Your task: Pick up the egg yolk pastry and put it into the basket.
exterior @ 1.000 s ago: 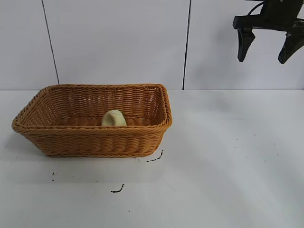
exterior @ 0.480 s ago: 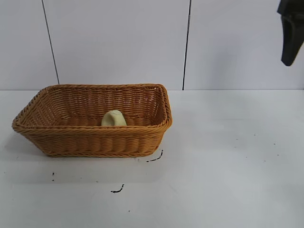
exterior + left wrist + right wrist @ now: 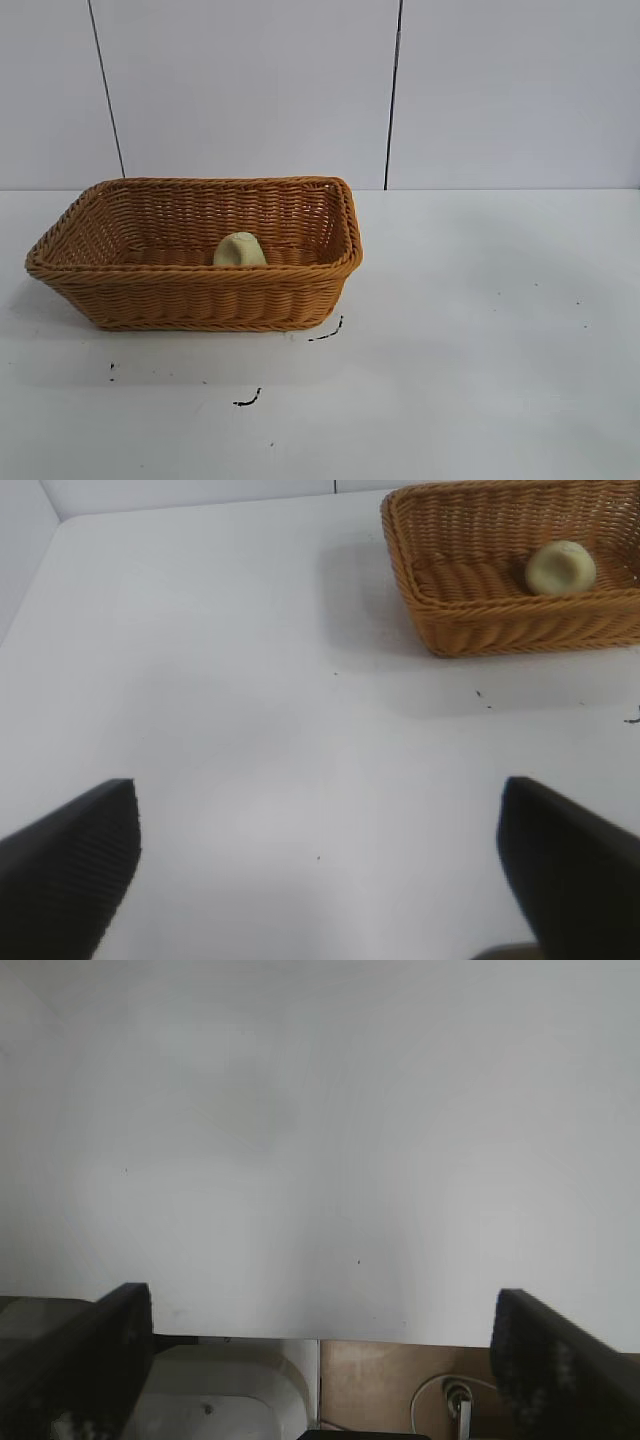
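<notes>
— Where was the small pale yellow, dome-shaped egg yolk pastry?

— It sat inside the large orange-brown woven wicker basket, on the basket floor close to the near long wall and somewhat toward the basket's right end, as the exterior view showed it. The left wrist view showed it too, a rounded lump with a shallow dimple on top, resting against the woven floor.

— And the basket itself?

— It stood on the white table, in the left half of the exterior view, near the grey panelled wall. A few small black marks lay on the table just in front of it.

— What of the claws?

— Neither arm showed in the exterior view. The left gripper hung over bare table well apart from the basket, its two dark fingers spread wide with nothing between them. The right gripper was likewise spread wide and held nothing, over the table's edge, with a cable below it.
</notes>
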Robot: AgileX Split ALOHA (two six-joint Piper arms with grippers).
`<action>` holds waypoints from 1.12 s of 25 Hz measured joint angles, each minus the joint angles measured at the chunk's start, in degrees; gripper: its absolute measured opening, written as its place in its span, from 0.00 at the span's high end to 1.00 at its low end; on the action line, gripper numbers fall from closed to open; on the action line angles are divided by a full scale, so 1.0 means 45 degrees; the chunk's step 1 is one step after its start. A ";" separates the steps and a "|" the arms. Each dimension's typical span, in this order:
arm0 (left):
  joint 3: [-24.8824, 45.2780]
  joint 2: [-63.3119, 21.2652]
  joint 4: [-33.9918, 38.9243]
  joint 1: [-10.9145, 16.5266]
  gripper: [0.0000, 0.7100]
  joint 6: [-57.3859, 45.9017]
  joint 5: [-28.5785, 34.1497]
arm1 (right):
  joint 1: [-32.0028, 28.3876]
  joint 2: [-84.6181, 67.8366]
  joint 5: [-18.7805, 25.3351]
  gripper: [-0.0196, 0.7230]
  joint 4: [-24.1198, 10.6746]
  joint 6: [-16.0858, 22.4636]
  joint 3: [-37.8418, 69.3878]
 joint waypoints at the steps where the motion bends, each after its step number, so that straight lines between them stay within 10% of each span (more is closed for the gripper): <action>1: 0.0000 0.0000 0.0000 0.0000 0.02 0.0000 0.0000 | 0.0000 -0.0608 -0.0351 0.09 0.0000 -0.0103 0.0572; 28: 0.0000 0.0000 0.0000 0.0000 0.02 0.0000 0.0000 | 0.0000 -1.1557 -0.1051 0.09 -0.0111 0.0000 0.3646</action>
